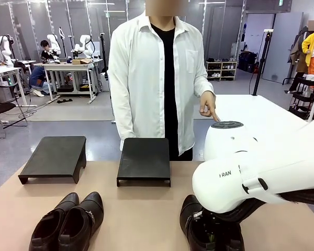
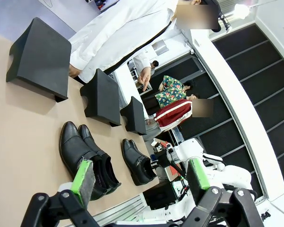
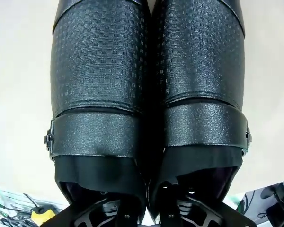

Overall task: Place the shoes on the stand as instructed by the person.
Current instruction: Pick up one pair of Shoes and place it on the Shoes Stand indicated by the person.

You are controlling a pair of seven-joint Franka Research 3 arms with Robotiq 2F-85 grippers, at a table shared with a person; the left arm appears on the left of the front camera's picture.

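Beyond left pair (image 1: 68, 222): left stand (image 1: 55, 156) | right arm (image 1: 251, 175) covers right pair (image 1: 191, 219)

We are seeing the tan table (image 1: 141, 209) bearing three black stands (image 2: 102, 97) far off, with the left shoe pair (image 1: 68, 222) and right shoe pair (image 1: 209, 232) nearer.

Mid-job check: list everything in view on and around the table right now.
stands: three, black, in a row on the table's far side
left shoe pair: two shoes, glossy black, near edge, robot's left
right shoe pair: two shoes, black, near edge, under the right arm
table: one, tan
person: one, white shirt over black tee, far side
hand: one, index finger pointing down
left claw: open, raised above the table
right claw: shut on right shoe pair, fingers in the openings
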